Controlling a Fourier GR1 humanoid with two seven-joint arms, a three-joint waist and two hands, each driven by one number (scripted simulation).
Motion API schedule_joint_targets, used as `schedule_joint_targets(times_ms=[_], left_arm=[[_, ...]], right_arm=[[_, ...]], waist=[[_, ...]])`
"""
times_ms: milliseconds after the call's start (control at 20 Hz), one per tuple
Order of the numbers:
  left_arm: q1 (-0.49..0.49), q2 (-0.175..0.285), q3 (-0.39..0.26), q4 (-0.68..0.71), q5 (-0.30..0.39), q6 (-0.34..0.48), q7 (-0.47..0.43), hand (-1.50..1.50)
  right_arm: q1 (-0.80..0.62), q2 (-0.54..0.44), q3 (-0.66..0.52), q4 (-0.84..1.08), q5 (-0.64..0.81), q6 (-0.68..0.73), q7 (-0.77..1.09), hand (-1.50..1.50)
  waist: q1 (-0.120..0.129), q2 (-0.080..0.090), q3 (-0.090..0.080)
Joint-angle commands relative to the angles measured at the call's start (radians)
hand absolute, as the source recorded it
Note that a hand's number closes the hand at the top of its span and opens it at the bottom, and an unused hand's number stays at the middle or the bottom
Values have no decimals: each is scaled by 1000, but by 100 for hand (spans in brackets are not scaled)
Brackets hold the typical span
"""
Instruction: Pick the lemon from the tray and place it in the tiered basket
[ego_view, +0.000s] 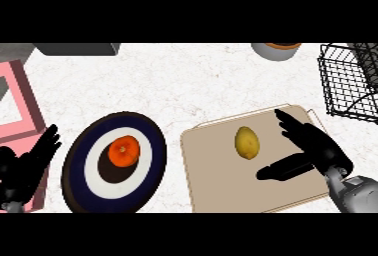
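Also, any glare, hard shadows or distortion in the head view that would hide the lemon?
Head view: even light, no glare on the lemon or its tray; no hard shadow that I can see; the round plate looks stretched taller than wide; the basket is cut by the right edge.

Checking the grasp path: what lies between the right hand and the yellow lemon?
In the head view, only bare flat beige tray separates the black right hand from the oval yellow lemon.

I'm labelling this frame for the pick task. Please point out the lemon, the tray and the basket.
lemon (246, 143): head view, middle of its skin.
tray (214, 175): head view, bare surface near its left edge.
basket (345, 82): head view, its wire side wall.
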Motion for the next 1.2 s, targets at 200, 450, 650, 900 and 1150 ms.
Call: schedule_joint_targets(times_ms=[200,450,650,900,1150], left_arm=[[-20,-17,64,39,-35,-49,10,0],[49,-81,51,12,-77,-49,-34,0],[23,-61,98,-1,-84,-69,21,0],[-21,-114,110,32,-131,-57,-5,0],[-30,-121,132,20,-141,-81,30,0]], right_arm=[[63,89,-68,0,67,63,46,-150],[121,136,-94,-12,102,109,6,-150],[68,193,-128,77,111,175,-10,-150],[118,226,-189,118,166,218,-92,-150],[77,284,-209,172,229,220,-115,-150]], waist=[[0,2,-2],[0,2,-2],[2,2,-2],[0,2,-2],[1,3,-2]])
